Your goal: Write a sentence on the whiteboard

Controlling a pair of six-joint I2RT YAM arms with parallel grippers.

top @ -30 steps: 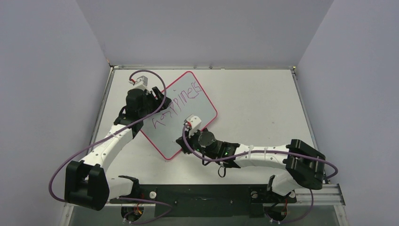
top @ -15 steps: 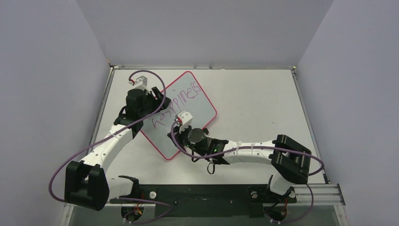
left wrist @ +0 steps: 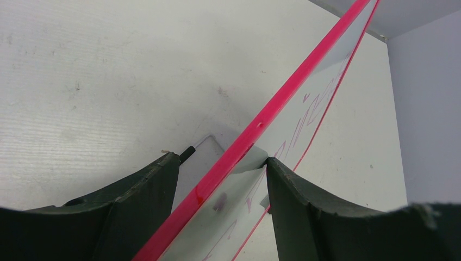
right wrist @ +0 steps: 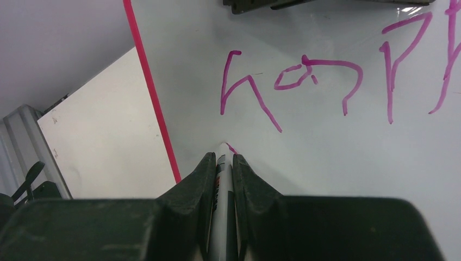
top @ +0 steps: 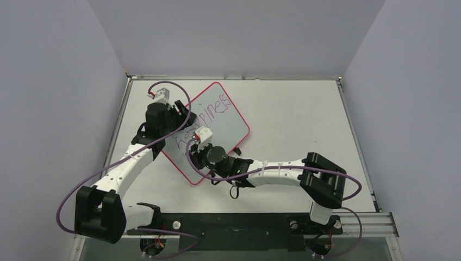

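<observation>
The sentence (top: 209, 117) is a single magenta word, "happiness", running slantwise across the whiteboard (top: 232, 124). In the right wrist view its first letters (right wrist: 304, 81) show as loose, thick strokes.

The whiteboard lies turned on the diagonal on the left-centre part of the counter (top: 304, 119). One corner points toward the far edge, and a thin red frame runs round the glossy white face.

Your right hand (right wrist: 222, 160) reaches in from the near right. Its fingers are pressed in on a marker (right wrist: 223, 182) and pinch the white barrel between them. The marker's tip touches the whiteboard (right wrist: 337, 163) just below the first letter and close beside the red frame. A very short magenta stroke sits at the tip.

Your left hand (left wrist: 223, 163) is at the whiteboard's left side, with the red frame passing between its two dark fingers (left wrist: 304, 206). One finger is on the written face and the other is on the counter side. You cannot tell from these views whether the fingers pinch the whiteboard (left wrist: 304, 117) or merely straddle it.
</observation>
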